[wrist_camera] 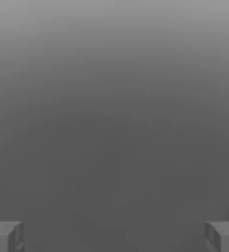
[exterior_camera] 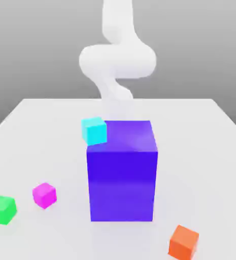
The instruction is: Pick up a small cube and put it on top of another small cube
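My fingers (wrist_camera: 114, 237): wide apart, nothing between them. Orange cube (exterior_camera: 183, 243) nearest the exterior view, then green cube (exterior_camera: 2, 210), magenta cube (exterior_camera: 44, 195) just beside it, both on the worktop (exterior_camera: 201, 167), away from my fingers. Big blue-violet block (exterior_camera: 122, 185) near the middle. Cyan cube (exterior_camera: 94, 131) farther back, by block's top left in the exterior view.

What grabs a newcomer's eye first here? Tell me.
The big blue-violet block dominates, standing mid-table in the exterior view. Next comes the small cyan cube, seen at the block's upper corner toward that view's left. Magenta and green cubes brighten that side; an orange cube sits lower right.
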Available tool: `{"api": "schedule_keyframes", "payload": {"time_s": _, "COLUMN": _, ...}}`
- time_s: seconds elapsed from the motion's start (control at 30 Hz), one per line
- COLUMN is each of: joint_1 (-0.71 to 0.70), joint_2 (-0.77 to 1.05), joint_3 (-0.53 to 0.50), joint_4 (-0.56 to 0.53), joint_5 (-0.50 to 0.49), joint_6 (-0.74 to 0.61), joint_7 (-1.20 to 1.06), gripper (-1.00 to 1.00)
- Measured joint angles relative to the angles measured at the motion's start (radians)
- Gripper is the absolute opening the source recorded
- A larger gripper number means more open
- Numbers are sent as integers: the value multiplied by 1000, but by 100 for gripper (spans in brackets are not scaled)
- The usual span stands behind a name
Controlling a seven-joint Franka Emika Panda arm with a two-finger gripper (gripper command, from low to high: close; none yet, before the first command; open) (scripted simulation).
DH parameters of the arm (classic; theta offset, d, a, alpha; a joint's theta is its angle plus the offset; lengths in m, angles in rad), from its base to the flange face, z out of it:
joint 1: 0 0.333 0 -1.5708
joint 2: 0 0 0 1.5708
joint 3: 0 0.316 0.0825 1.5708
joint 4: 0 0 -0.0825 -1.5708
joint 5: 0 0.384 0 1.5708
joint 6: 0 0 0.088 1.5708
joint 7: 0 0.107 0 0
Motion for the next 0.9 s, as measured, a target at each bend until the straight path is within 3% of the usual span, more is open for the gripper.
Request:
{"api": "schedule_keyframes", "payload": {"time_s": 0.47, "joint_1": 15, "joint_2": -162, "joint_3": -391, "joint_4": -131, "joint_5": -302, "joint_6": -145, "joint_7": -766, "gripper": 0}}
{"api": "schedule_keyframes", "payload": {"time_s": 0.9, "joint_1": 100, "joint_2": -107, "joint_3": -801, "joint_4": -265, "joint_5": -590, "joint_6": -108, "joint_7": -1436, "gripper": 0}}
